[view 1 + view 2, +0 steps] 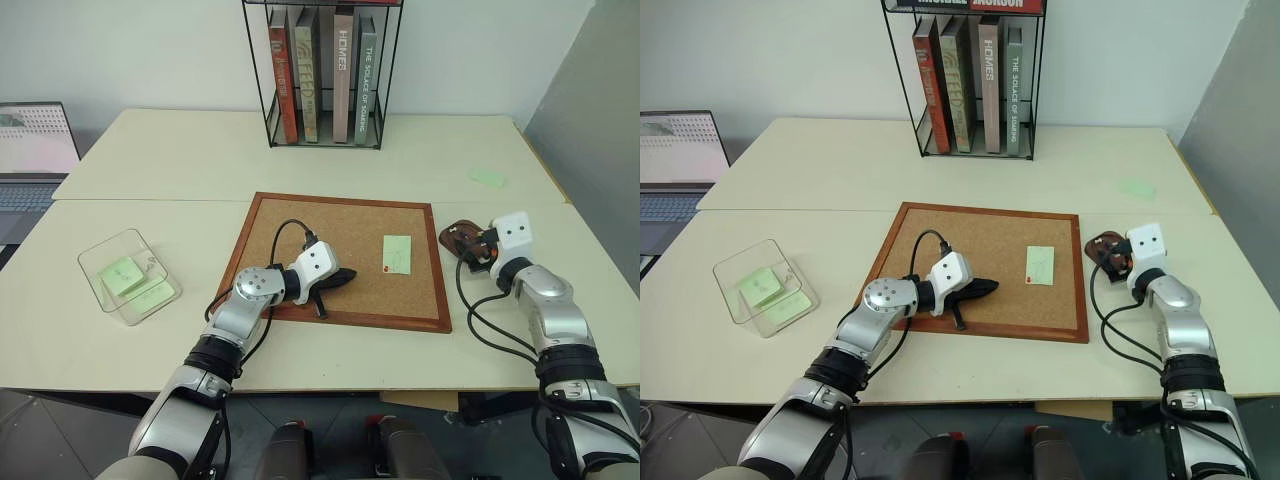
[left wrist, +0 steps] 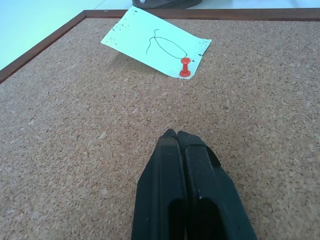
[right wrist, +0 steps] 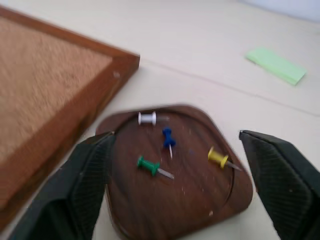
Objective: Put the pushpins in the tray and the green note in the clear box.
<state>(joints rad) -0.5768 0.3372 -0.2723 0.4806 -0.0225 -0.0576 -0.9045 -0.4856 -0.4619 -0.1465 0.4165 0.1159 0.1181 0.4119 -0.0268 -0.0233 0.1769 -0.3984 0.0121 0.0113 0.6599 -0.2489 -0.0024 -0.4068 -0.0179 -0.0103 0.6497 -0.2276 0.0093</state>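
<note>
Right wrist view: four pushpins [image 3: 168, 141] in tray [image 3: 150, 215]

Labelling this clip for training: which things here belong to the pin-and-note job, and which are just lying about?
Job:
- green note
- red pushpin in it
- four pushpins in the tray
- clear box

Lying about:
- corkboard
- book rack
- laptop
- green pad

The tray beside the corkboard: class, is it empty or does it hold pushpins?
Not empty. The tray holds four pushpins: white, blue, green, yellow.
</note>
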